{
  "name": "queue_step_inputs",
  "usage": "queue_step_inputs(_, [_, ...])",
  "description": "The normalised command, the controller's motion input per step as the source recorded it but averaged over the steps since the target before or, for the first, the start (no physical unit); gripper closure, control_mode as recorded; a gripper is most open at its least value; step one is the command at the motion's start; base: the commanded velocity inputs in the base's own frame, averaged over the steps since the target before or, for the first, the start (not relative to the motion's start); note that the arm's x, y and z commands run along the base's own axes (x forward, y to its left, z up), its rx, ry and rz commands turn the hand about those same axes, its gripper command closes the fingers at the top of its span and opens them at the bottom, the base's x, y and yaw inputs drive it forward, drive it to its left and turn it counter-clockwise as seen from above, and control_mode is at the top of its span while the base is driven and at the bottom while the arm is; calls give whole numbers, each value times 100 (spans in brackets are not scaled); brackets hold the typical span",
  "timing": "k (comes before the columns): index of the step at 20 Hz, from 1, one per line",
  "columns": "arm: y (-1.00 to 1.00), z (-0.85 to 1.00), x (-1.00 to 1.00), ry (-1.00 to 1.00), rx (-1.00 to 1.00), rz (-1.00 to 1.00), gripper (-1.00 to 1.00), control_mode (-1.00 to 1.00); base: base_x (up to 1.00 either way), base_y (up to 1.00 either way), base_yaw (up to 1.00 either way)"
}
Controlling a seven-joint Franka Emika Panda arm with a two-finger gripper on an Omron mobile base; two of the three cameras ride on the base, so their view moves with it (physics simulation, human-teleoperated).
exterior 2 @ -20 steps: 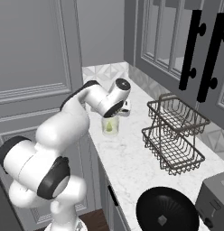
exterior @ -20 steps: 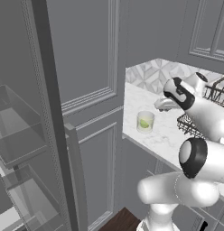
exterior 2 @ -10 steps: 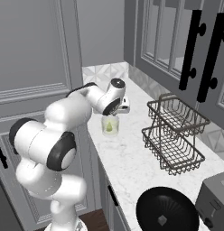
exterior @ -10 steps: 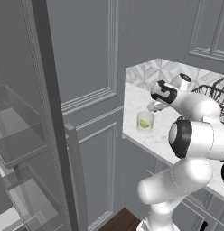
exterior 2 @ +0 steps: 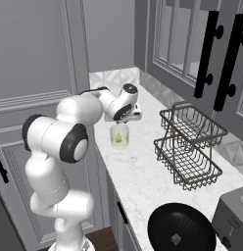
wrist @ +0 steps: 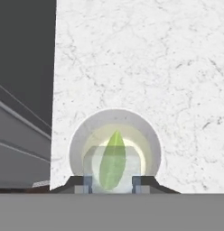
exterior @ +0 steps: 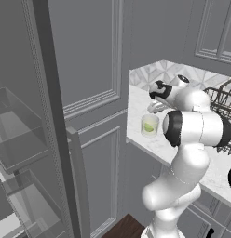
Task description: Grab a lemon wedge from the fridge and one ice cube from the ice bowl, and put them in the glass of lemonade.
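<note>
Item: fridge (exterior: 52, 116), far left of the left base view. Dark grey door standing open, edge toward the camera; pale interior with clear shelves and bins behind it

Item: grey panelled cabinet front (exterior: 96, 69), between the fridge and the counter

Item: counter (exterior: 136, 100), white marble. The tumbler stands near its left edge

Item: glass of lemonade (exterior: 149, 125), short clear tumbler, upright on the marble (exterior 2: 143, 171), pale yellow-green contents. From the hand camera its round rim (wrist: 114, 113) is seen from straight above, close to the counter's edge (wrist: 154, 67)

Item: lemon wedge (exterior: 148, 126), tiny and yellow-green, inside the glass (exterior 2: 119, 136). It lies directly below the pincer, seen (wrist: 113, 162) through the cube held over it; also visible through the tumbler wall (exterior 2: 118, 140)

Item: ice cube (wrist: 93, 158), translucent, pale. Sits between the two dark fingertips (wrist: 84, 182), over the mouth of the glass

Item: gripper (wrist: 113, 182), narrow, closed on the ice cube. Points down, just above the rim of the glass (exterior: 154, 109), (exterior 2: 122, 120)

Item: two-tier wire rack (exterior 2: 189, 147), dark metal, on the counter well right of the glass (exterior: 224, 100)

Item: wall cabinets with long black handles (exterior 2: 206, 49), above the rack

Item: round black object (exterior 2: 180, 230) and grey toaster (exterior 2: 233, 220), near end of the counter, lower right
</note>
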Motion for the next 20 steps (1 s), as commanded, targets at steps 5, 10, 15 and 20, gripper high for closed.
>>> queue_step_inputs(5, [0,-3,29,6,-3,1,100,-100,0,0,0])
queue_step_inputs(10, [0,-7,15,4,-3,0,100,-100,0,0,0])
queue_step_inputs(15, [0,-10,11,2,-2,0,100,-100,0,0,0])
queue_step_inputs(20, [0,-24,1,0,-2,0,100,-100,0,0,0])
